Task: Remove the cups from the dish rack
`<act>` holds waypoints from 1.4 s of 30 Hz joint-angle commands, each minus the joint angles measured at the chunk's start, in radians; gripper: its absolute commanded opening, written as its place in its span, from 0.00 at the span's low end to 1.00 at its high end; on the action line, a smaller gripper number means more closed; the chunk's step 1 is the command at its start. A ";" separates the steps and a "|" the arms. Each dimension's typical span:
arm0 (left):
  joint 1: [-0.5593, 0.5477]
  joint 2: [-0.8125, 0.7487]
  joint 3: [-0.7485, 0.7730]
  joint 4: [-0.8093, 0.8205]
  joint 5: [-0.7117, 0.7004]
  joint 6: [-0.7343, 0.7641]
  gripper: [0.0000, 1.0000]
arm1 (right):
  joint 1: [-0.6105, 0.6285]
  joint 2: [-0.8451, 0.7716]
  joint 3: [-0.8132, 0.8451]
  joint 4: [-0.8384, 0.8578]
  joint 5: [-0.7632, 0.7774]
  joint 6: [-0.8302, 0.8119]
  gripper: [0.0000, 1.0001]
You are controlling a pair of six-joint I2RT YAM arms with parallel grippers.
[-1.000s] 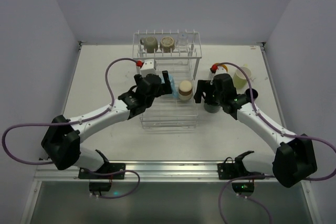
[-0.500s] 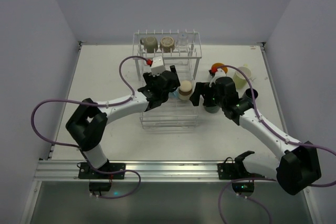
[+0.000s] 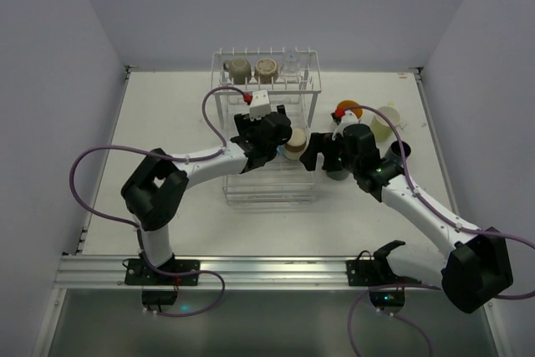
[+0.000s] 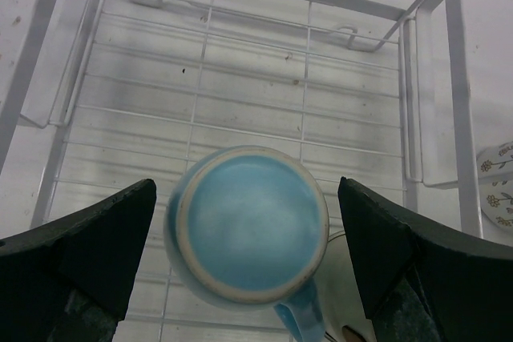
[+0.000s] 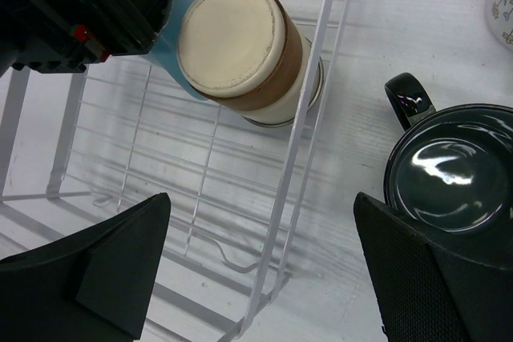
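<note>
Step in hand, as I read it: grasp on the light blue cup (image 4: 250, 222) in the lower basket of the dish rack (image 4: 457, 78). Left tool (image 4: 247, 198) is released, jaws spread wide and straddling the cup with a gap on both sides, no contact. Cup looks inverted: flat base faces the wrist camera, mouth down on the wires, so its long axis is vertical, steeply off the approach line. Handle points to the lower right of the left wrist view, off the closing line, so the fingers should land on plain wall. To do it well: come down at a slant, stay centred, close evenly, then lift vertically before moving sideways. The brown cup (image 5: 240, 42) sits just beside it and the rack frame is near. Right tool (image 5: 263, 198) is also released and grasping nothing, hovering by the rack's right side over the counter (image 3: 167, 123), near the dark green cup (image 5: 449, 170), which stands upright outside the rack.
</note>
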 commanded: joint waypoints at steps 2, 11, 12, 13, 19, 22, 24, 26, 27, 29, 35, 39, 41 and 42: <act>-0.006 0.034 0.052 0.050 -0.066 0.018 1.00 | 0.008 -0.034 -0.011 0.048 -0.021 -0.004 0.99; -0.006 0.055 0.038 0.037 -0.063 0.016 0.99 | 0.010 -0.073 -0.019 0.042 -0.016 -0.004 0.99; -0.006 0.057 0.037 0.037 -0.063 0.013 0.98 | 0.010 -0.080 -0.021 0.042 -0.016 -0.004 0.99; -0.004 0.059 0.035 0.037 -0.063 0.013 0.92 | 0.008 -0.085 -0.021 0.043 -0.016 -0.003 0.99; -0.003 0.034 0.001 0.042 -0.065 0.021 0.56 | 0.008 -0.117 -0.022 0.034 -0.004 -0.004 0.99; -0.003 -0.006 -0.040 0.054 -0.074 0.028 0.44 | 0.008 -0.131 -0.021 0.033 -0.010 0.000 0.99; -0.003 -0.044 -0.066 0.062 -0.075 0.044 0.35 | 0.008 -0.140 -0.021 0.036 -0.021 0.006 0.99; -0.003 -0.076 -0.092 0.065 -0.071 0.056 0.30 | 0.010 -0.159 -0.022 0.048 -0.036 0.025 0.99; -0.003 -0.114 -0.101 0.068 -0.068 0.060 0.26 | 0.008 -0.165 -0.028 0.056 -0.044 0.036 0.99; -0.003 -0.156 -0.138 0.088 -0.046 0.073 0.23 | 0.010 -0.194 -0.038 0.092 -0.068 0.077 0.99; -0.004 -0.345 -0.250 0.132 0.064 0.079 0.13 | 0.008 -0.272 -0.135 0.303 -0.191 0.264 0.99; -0.004 -0.502 -0.325 0.183 0.181 0.074 0.12 | 0.008 -0.268 -0.185 0.447 -0.249 0.391 0.97; -0.004 -0.555 -0.362 0.212 0.269 0.065 0.12 | 0.010 -0.255 -0.195 0.512 -0.272 0.445 0.94; -0.003 -0.608 -0.373 0.223 0.299 0.062 0.11 | 0.010 -0.243 -0.199 0.529 -0.285 0.460 0.93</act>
